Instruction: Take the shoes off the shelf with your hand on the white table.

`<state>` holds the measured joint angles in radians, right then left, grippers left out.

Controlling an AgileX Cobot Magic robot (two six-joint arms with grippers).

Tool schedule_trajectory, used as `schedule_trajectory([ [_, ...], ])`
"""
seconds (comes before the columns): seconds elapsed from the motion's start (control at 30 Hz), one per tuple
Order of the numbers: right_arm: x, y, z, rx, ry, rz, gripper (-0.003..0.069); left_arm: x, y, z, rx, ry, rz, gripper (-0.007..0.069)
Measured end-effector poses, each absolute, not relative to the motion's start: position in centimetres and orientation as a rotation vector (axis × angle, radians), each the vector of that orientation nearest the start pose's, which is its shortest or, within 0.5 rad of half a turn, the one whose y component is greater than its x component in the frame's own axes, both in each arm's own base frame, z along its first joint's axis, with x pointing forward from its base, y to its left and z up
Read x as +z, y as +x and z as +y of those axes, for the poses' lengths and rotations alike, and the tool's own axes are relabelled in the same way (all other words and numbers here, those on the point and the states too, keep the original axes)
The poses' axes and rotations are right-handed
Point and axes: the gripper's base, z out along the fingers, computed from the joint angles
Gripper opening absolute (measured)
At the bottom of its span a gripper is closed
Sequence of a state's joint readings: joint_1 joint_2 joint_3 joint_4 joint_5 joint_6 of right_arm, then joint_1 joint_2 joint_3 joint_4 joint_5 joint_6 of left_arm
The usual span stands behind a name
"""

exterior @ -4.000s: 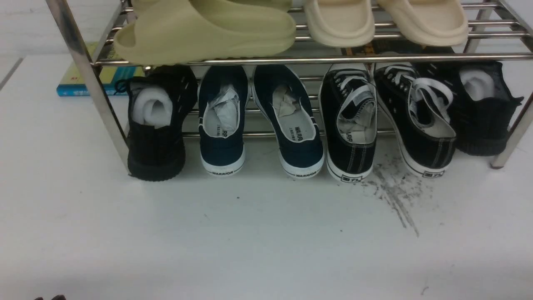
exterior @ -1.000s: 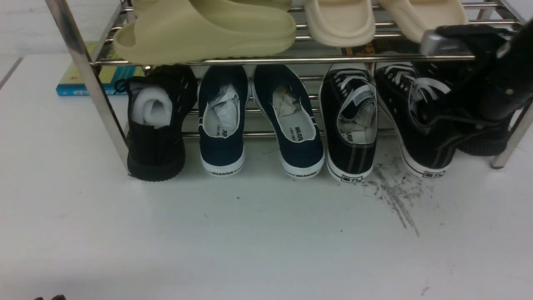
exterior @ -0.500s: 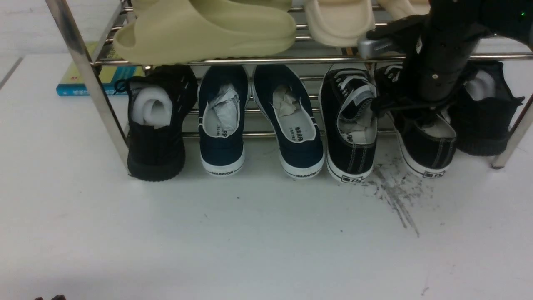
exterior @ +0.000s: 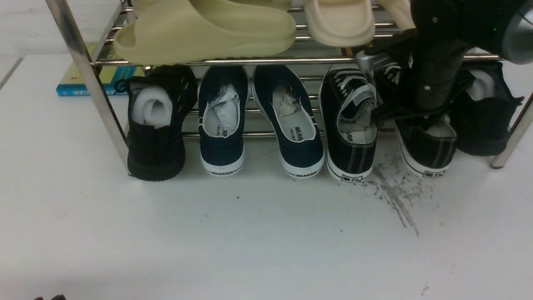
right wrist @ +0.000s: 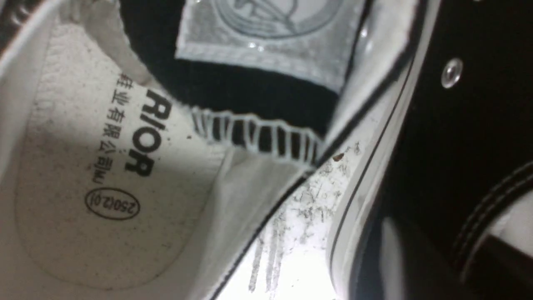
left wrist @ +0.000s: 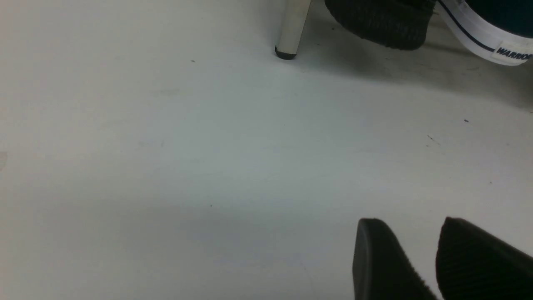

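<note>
While the black canvas sneakers, left one (exterior: 358, 160) and right one (exterior: 433, 150), stand side by side beneath the upper front rail of the chrome rack (exterior: 250, 61), heels toward the near side, the right claw (exterior: 385, 114) has come in among them. Half a second ago it was over the same pair; now it sits slightly lower and nearer, its lower tip by the left sneaker's inner edge, the arm covering much of the right sneaker. That claw is fairly narrow and closing, but I cannot tell whether it has hold of either shoe. For the task, this looks like the reach turning into a grasp, with the lift-out still to do. Against the oldest frame, where no right arm showed, the arm now also hides part of the far-right beige slide (exterior: 397, 12); both sneakers, the navy slip-ons (exterior: 302, 154) to their left and the knit shoe (exterior: 483, 133) at far right lie as they did. Above the white surface (exterior: 250, 250), the left claw (left wrist: 412, 221) waits with its tips a little apart, nothing between them.
</note>
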<state>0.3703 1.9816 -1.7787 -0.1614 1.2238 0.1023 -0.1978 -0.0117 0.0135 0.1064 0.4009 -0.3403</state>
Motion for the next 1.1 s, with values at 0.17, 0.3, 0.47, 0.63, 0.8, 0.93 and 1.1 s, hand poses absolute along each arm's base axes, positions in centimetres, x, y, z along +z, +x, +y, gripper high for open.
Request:
schedule_trajectory([
  [0.17, 29.4, 38.8, 13.5, -0.135, -0.425, 2.793, -0.0001, 17.3, 5.1, -0.6, -0.262, -0.071, 1.891, 0.0242],
  [0.3, 32.7, 36.8, 12.9, -0.079, -0.365, 2.759, -0.0001, 17.3, 5.1, -0.6, -0.262, -0.071, 1.891, 0.0242],
  [0.47, 37.7, 32.3, 12.1, 0.098, -0.298, 2.679, 0.0004, 17.3, 5.1, -0.6, -0.262, -0.071, 1.891, 0.0242],
  [0.63, 38.4, 27.5, 10.5, 0.131, -0.266, 2.686, 0.0006, 17.3, 5.1, -0.6, -0.262, -0.071, 1.891, 0.0242],
  [0.8, 36.9, 24.1, 9.4, 0.160, -0.228, 2.742, 0.0006, 17.3, 5.1, -0.6, -0.262, -0.071, 1.891, 0.0242],
  [0.93, 34.6, 20.8, 9.3, 0.291, -0.206, 2.833, 0.0006, 17.3, 5.1, -0.6, -0.262, -0.071, 1.891, 0.0242],
  [1.1, 31.1, 17.4, 12.3, 0.402, -0.384, 2.976, 0.0007, 17.3, 5.1, -0.6, -0.262, -0.071, 1.891, 0.0242],
])
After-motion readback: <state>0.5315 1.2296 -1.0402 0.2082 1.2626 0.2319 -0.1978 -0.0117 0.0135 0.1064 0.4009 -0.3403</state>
